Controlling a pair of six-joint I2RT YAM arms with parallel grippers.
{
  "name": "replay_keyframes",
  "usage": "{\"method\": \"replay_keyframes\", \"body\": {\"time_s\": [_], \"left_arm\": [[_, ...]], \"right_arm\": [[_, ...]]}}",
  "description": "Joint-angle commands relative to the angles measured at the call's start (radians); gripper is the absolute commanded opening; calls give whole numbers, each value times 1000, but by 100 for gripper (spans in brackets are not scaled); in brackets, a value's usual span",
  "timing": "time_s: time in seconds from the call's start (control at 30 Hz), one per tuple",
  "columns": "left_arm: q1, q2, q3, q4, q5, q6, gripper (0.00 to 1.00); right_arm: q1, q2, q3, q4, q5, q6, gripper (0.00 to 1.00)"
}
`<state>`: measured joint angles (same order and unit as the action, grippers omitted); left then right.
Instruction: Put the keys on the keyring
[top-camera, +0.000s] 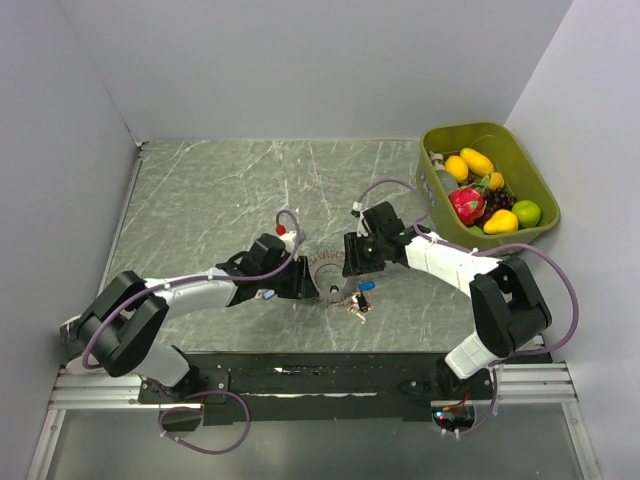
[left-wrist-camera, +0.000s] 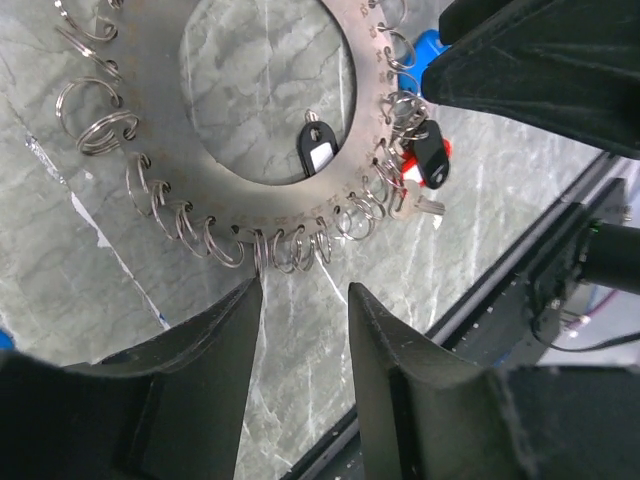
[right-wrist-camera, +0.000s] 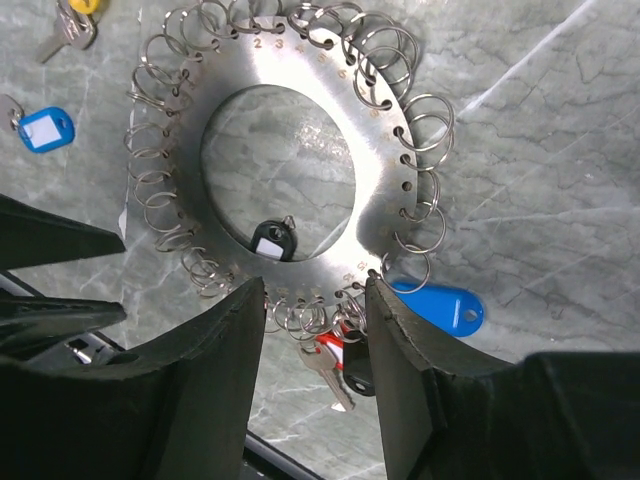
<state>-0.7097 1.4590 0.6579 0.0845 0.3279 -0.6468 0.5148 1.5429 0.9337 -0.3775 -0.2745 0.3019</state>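
Keyring (top-camera: 328, 278) flat on table (top-camera: 220, 190) between the arms, left gripper (left-wrist-camera: 305, 300) and right gripper (right-wrist-camera: 313, 300) both gaping, empty, poised over opposite rim edges; loose yellow key (right-wrist-camera: 72, 25) and blue-tagged key (right-wrist-camera: 45, 130) lie beyond ring from right gripper, nearer left gripper.

Overhead view looks down; both wrist views closely share the keyring (right-wrist-camera: 385, 190)

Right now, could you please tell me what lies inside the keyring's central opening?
A black tag with a white label, on the marble table. Anything beneath the tag is covered.
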Motion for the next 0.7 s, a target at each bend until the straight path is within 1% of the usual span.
{"method": "replay_keyframes", "body": {"time_s": [0.0,0.23,0.53,0.67], "left_arm": [[-31,34,60,-15,-82,30,45],[-63,75,83,-26,-131,35,43],[-73,92,97,-43,-191,36,39],[-76,118,95,-34,-188,44,34]], "right_arm": [[8,-4,16,15,11,-1,52],[8,-6,5,17,17,-3,52],[8,-6,5,11,24,-9,52],[7,-6,1,14,24,-7,52]]}}
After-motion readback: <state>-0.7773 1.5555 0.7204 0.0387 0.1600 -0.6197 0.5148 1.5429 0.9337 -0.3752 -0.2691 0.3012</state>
